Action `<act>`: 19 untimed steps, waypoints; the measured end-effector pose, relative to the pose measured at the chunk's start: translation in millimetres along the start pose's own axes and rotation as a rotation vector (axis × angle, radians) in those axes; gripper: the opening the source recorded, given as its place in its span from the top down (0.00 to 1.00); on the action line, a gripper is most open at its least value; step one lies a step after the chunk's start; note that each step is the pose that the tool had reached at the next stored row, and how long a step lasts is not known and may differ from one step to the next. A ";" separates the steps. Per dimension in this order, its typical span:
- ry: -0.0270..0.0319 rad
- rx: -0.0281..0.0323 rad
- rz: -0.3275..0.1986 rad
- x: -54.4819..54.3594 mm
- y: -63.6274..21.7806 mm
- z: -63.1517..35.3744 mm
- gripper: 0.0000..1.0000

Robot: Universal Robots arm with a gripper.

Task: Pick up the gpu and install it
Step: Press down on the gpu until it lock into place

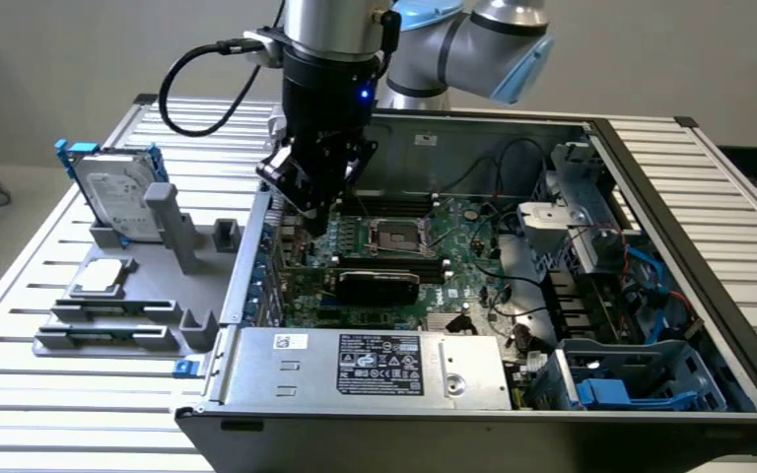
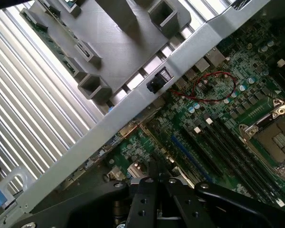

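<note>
We saw the gpu [image 1: 378,283] already seated on the motherboard [image 1: 464,222]; the gripper [image 1: 315,222], fingers pressed together and empty, hung above the board, so installation seemed finished.

The exterior view looks down from high and rather far onto the open black computer case [image 1: 511,394] on the ribbed metal counter [image 1: 36,355], while the wrist view looks steeply down from very near, and both share the green motherboard [image 1: 398,232] [image 2: 218,109].
</note>
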State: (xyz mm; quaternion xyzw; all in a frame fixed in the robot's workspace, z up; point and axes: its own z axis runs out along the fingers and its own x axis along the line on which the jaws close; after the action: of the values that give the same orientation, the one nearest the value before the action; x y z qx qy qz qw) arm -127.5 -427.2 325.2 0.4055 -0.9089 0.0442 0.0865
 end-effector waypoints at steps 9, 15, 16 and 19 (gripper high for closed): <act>-0.0568 -0.0460 -0.016 -6.5 -8.5 -6.0 0.89; -0.0569 -0.0475 -0.017 -6.6 -9.0 -7.8 0.89; -0.0570 -0.0475 -0.017 -6.6 -9.0 -8.0 0.89; -0.0569 -0.0475 -0.017 -6.4 -9.0 -8.9 0.89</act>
State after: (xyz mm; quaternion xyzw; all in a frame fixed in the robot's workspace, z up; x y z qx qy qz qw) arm -115.5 -427.2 332.7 0.4120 -0.9084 0.0104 0.0706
